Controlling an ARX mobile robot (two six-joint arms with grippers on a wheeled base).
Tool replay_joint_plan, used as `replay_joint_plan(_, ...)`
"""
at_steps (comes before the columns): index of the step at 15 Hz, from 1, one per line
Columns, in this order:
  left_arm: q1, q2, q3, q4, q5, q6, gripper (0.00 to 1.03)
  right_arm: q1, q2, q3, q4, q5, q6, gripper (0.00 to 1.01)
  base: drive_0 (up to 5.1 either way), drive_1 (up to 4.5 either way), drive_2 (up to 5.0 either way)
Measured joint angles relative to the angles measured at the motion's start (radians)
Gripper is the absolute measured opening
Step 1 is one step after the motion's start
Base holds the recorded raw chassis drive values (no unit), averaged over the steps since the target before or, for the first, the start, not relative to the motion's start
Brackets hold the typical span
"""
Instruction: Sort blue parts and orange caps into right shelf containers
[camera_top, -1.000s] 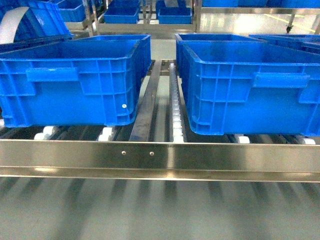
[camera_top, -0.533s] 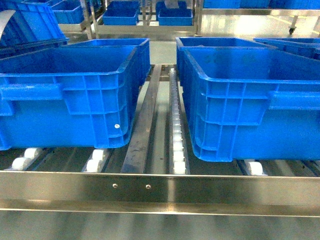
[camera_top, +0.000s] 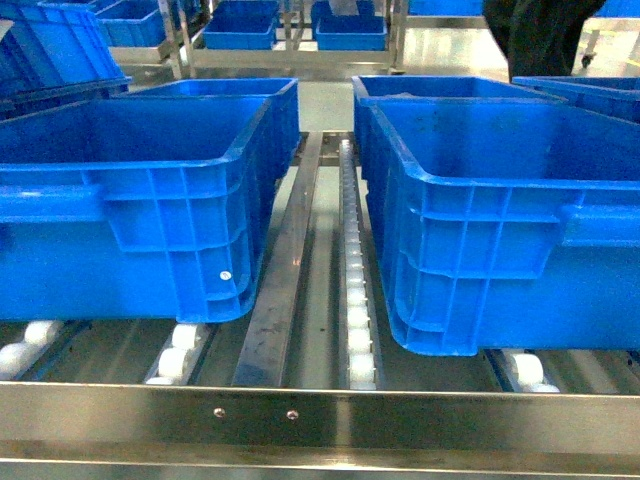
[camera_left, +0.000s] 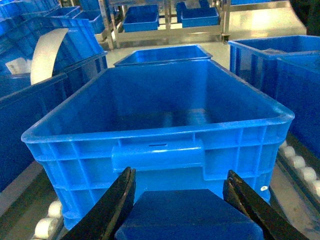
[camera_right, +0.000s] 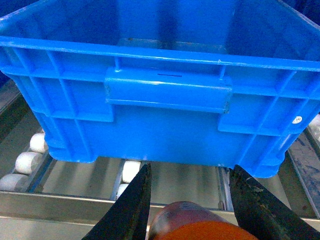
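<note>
A warehouse aisle of steel roller shelving runs ahead, with more blue crates stacked on racks far behind and a dark-clothed figure at the top right of the head view. Between the left gripper fingers sits a blue part, clamped at its sides, low in the left wrist view; directly beyond the fingertips stands the left crate, its handle ledge facing the fingers and its floor apparently bare. The right gripper fingers close on an orange cap, only its top edge visible, and just ahead of them rises the front wall of the right crate, whose rim sits above the fingertips. In the head view the two crates rest apart on white rollers, with a steel rail between them and a steel front beam nearest the robot. Both loads appear ready for dropping, so the step in hand is likely the carry over the rims. To do it well, each arm should lift first until its fingers clear the thick rim, then move forward past the handle ledge, and release only once the piece hangs well inside the walls. Releasing low keeps the cap from bouncing or rolling. Which crate takes which item cannot be judged here.
</note>
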Motion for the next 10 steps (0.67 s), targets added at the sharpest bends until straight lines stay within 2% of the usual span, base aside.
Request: replay_joint_plan(10, 0.000, 0.000, 0.000, 0.000, 0.000, 0.000, 0.44, 0.000, 0.000, 0.000, -0.001, 0.000, 0.000, 0.41, 0.0, 0.00, 0.0)
